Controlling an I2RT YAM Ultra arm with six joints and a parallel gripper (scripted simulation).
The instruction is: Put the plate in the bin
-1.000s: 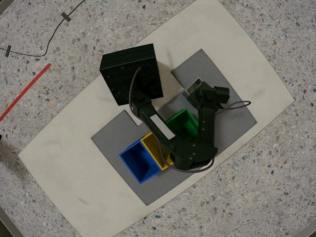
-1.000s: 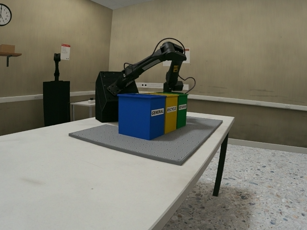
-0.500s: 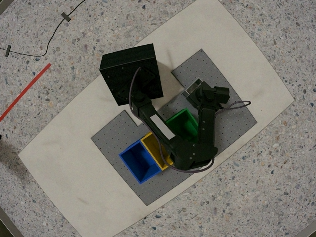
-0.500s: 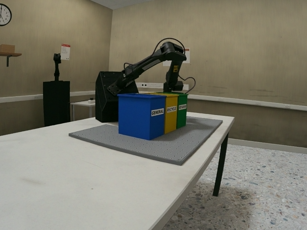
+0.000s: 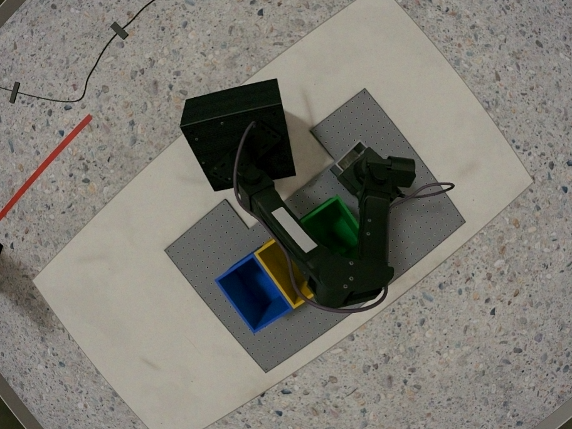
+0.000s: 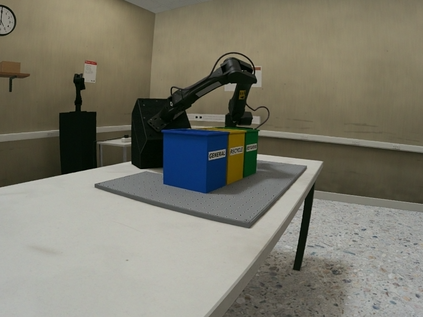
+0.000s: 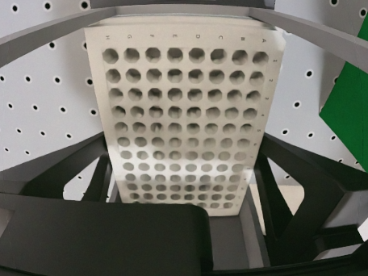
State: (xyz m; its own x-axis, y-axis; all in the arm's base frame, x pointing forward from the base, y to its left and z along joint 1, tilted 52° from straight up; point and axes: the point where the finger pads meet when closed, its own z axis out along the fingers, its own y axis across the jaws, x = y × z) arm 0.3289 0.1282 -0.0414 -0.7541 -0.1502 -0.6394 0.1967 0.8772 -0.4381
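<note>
In the wrist view a white 96-well plate fills the middle, seen from above, with the grey frame of rack K1 around it. My gripper is shut on this upper plate, one dark finger on each long side. The lower plate is hidden beneath it. From above, the gripper sits over the rack, just beyond the green RETURNS bin. A corner of the green bin shows at the right of the wrist view. In the side view the green bin stands upright at the far end of the row.
The yellow RECYCLE bin and blue GENERAL bin stand upright beside the green one on the grey perforated board. The arm's black base box is behind them. The arm's elbow hangs over the yellow bin.
</note>
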